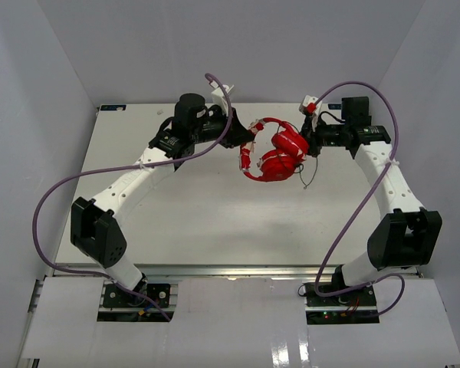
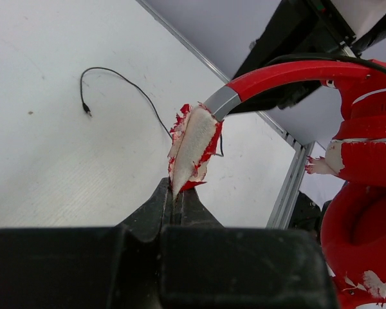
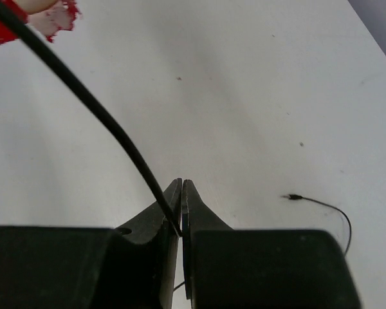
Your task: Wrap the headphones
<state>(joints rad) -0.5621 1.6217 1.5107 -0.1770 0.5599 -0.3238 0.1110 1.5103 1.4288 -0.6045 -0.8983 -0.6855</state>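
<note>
The red headphones are held between my two grippers over the far middle of the table. My left gripper is shut on the worn, peeling padding near the middle of the red headband; the earcups are at the right of that view. From above, the left gripper is at the headphones' left side. My right gripper is shut on the thin black cable, which runs in from the upper left. Its plug end hangs above the table. From above, the right gripper is at the headphones' right, with loose cable below it.
The white table has a metal rail along its near edge. Thick purple robot cables loop beside both arms. White walls close in the left, right and back sides.
</note>
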